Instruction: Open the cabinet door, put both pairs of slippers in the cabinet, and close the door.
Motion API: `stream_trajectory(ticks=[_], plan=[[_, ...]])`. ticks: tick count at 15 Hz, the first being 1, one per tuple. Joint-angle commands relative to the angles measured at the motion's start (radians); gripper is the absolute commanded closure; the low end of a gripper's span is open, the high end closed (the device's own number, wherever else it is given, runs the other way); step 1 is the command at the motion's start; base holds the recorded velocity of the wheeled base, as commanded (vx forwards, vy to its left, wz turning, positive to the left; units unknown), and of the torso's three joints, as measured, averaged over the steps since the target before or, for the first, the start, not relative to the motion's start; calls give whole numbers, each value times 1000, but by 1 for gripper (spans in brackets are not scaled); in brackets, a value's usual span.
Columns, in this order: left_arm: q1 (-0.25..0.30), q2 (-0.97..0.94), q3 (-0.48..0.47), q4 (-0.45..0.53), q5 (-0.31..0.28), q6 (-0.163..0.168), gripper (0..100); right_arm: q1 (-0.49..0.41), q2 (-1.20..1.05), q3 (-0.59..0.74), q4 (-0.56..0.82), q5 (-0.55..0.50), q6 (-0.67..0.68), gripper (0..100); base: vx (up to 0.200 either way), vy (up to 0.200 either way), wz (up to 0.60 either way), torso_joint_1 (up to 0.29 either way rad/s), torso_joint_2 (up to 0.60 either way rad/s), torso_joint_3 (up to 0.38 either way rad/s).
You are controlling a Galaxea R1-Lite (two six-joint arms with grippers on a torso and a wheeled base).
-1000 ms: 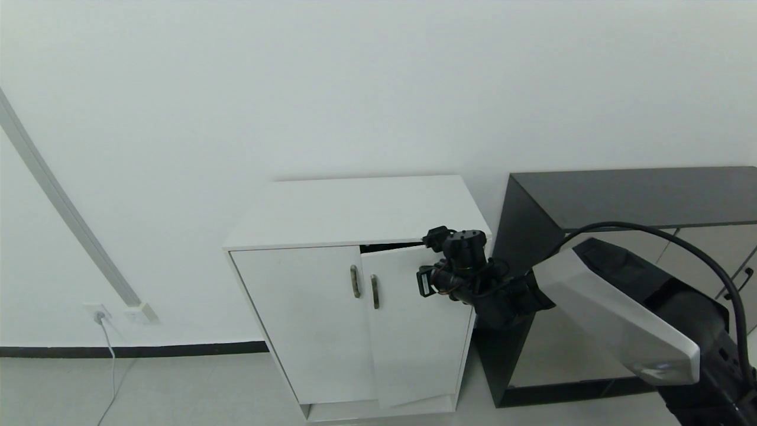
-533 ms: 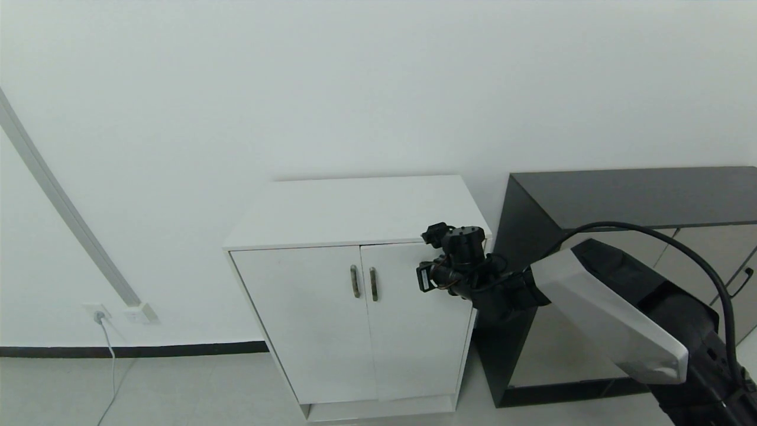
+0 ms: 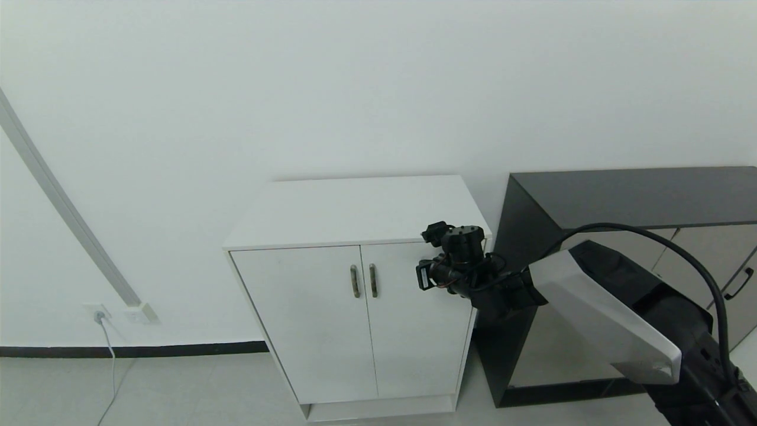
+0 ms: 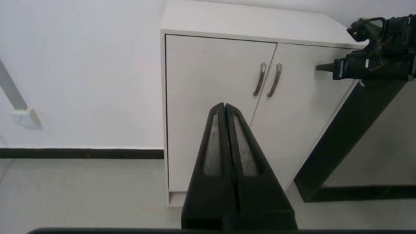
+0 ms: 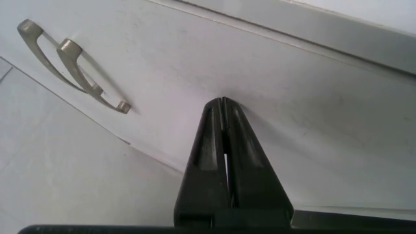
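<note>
In the head view the white cabinet (image 3: 355, 213) stands on the floor (image 3: 177, 384) against the wall (image 3: 355, 89), both doors closed, its 2 handles (image 3: 373, 280) together at the middle. In the left wrist view the left hand (image 4: 224, 106) has its fingers pressed together, empty, well apart from the cabinet. In the right wrist view the right hand (image 5: 223, 101), fingers together and empty, touches the right door (image 5: 312, 110) near its top edge.

Both doors (image 3: 307, 319) of the white cabinet (image 3: 349, 213) stood shut, barring the inside, with the closed right gripper (image 5: 223, 103) up against the right-hand one. A black sideboard (image 3: 591, 195) crowded the cabinet at 3 o'clock and the wall (image 3: 378, 89) backed it at 12. The floor (image 3: 177, 390) gave room at 6 and 9 o'clock.
</note>
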Motion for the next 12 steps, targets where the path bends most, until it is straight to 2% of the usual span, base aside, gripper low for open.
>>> stream_trajectory(ticks=[1, 8, 10, 12], plan=[[0, 0, 0, 0, 0, 0, 100, 0, 1, -1, 0, 0, 0, 100, 0, 0, 0, 0, 0, 0], [0, 0, 0, 0, 0, 0, 100, 0, -8, -9, 19, -3, 0, 100, 0, 0, 0, 0, 0, 0], [0, 1, 0, 0, 0, 0, 100, 4, -50, 42, 15, -54, 0, 100, 0, 0, 0, 0, 0, 0], [0, 0, 0, 0, 0, 0, 100, 15, -142, 157, -8, -68, 0, 100, 0, 0, 0, 0, 0, 0]])
